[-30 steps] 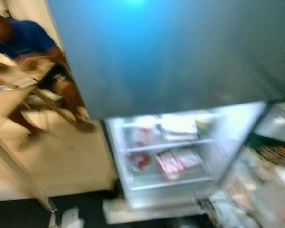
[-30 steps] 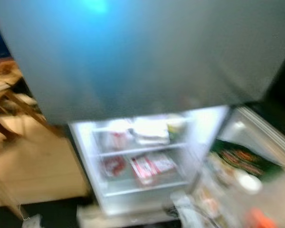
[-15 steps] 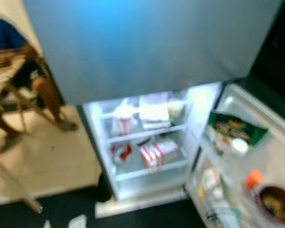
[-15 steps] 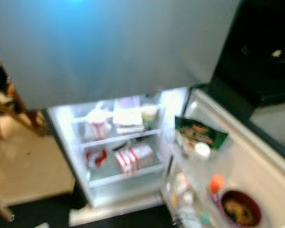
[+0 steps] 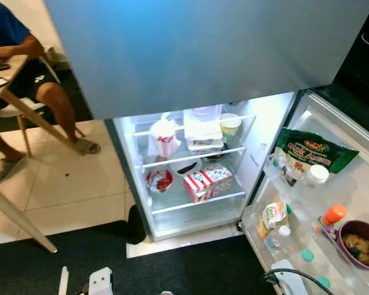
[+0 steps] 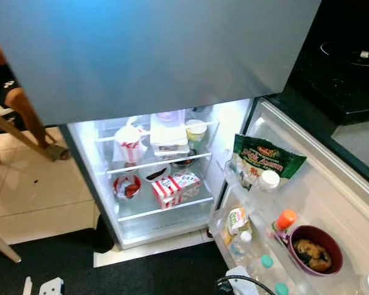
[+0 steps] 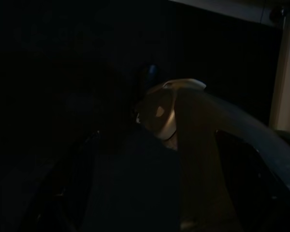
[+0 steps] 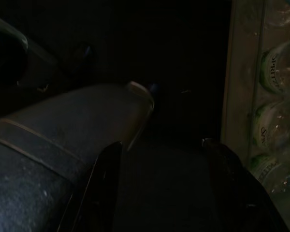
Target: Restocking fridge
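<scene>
I see the fridge (image 5: 190, 178) open, shelves half stocked, door (image 6: 307, 203) racks carrying bottles. Both end effectors hang in darkness; I cannot tell their state. Restocking looks unfinished.

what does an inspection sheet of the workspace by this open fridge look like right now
surface: fridge shelves lit and partly stocked; pale tile floor meets a dark mat.
job's things: red-and-white striped carton on the lower shelf, white cup and stacked containers above; open door holds a green snack bag, bottles and a maroon bowl.
clutter: none seen on the dark mat.
claws: both wrist views too dark to judge the fingers.
cables: black cable at the bottom edge.
surroundings: seated person at a wooden table; black cooktop to the right.
</scene>
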Motion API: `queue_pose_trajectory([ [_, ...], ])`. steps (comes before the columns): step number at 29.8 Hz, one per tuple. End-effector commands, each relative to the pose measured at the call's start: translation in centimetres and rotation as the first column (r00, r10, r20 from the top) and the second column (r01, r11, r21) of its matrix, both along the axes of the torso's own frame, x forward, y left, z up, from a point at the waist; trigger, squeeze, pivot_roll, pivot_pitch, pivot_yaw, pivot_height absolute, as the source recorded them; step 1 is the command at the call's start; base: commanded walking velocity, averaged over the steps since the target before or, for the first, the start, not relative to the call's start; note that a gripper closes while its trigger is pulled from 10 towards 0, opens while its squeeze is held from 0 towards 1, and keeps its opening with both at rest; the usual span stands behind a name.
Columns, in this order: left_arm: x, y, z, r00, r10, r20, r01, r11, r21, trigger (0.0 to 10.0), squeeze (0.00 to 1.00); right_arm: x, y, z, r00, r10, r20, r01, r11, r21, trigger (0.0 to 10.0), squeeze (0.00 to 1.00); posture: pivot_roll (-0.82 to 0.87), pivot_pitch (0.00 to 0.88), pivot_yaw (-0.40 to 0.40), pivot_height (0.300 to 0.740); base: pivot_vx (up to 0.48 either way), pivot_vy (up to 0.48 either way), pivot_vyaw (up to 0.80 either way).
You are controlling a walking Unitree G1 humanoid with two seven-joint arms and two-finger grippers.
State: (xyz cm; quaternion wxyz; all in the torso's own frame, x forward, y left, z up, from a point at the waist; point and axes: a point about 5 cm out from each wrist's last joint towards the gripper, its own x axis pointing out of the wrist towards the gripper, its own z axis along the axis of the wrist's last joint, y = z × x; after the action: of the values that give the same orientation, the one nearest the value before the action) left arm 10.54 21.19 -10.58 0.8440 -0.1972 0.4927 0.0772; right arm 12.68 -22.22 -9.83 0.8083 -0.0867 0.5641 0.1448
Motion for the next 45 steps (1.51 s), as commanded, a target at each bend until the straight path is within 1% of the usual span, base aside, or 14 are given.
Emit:
queue_pose_trajectory([
  [1,0.03,0.02,0.0,1.0,-0.015,-0.005,0.015,1.0,0.004,10.0,0.0,-0.46,-0.07,-0.13,1.0,-0.006,-0.012,0.006,1.0,0.0,10.0,0.0,-0.06,0.0,-0.009,0.74,-0.476,0.0,0.0],
  [17,0.1,-0.14,0.0,1.0,-0.027,-0.003,0.027,1.0,0.001,10.0,0.0,-0.76,-0.31,-0.19,1.0,-0.002,-0.02,0.002,1.0,-0.016,10.0,0.0,-0.06,0.0,-0.007,0.74,-0.437,0.0,0.0],
  [26,0.04,-0.24,-0.03,1.0,-0.026,-0.004,0.026,1.0,-0.005,10.0,0.0,-0.85,-0.38,-0.22,1.0,-0.001,-0.023,0.0,1.0,-0.027,10.0,0.0,-0.06,0.0,-0.006,0.74,0.059,0.0,0.0],
  [30,0.11,0.0,0.03,1.0,-0.026,0.003,0.026,0.999,0.022,10.0,0.0,-0.85,-0.54,-0.19,1.0,-0.003,-0.02,0.002,0.999,-0.036,10.0,0.0,-0.06,0.0,-0.007,0.74,0.0,0.0,0.0],
  [36,0.24,0.21,0.16,0.999,-0.041,0.025,0.04,0.999,0.032,10.0,0.0,-1.0,-0.66,-0.22,1.0,0.002,-0.03,-0.003,0.999,-0.046,10.0,0.0,-0.06,0.0,-0.007,0.74,0.0,0.0,0.0],
  [39,0.19,0.27,0.16,0.999,-0.043,0.024,0.042,0.998,0.036,10.0,0.0,-1.26,-0.66,-0.3,0.999,0.01,-0.049,-0.012,0.999,-0.043,10.0,0.0,-0.06,0.0,-0.006,0.74,0.0,0.0,-0.8],
  [45,0.18,0.32,0.16,0.999,-0.048,0.023,0.047,0.998,0.049,10.0,0.0,-1.37,-0.66,-0.33,0.999,0.01,-0.052,-0.012,0.999,-0.043,10.0,0.0,-0.06,0.0,-0.006,0.74,0.0,0.0,-0.8],
])
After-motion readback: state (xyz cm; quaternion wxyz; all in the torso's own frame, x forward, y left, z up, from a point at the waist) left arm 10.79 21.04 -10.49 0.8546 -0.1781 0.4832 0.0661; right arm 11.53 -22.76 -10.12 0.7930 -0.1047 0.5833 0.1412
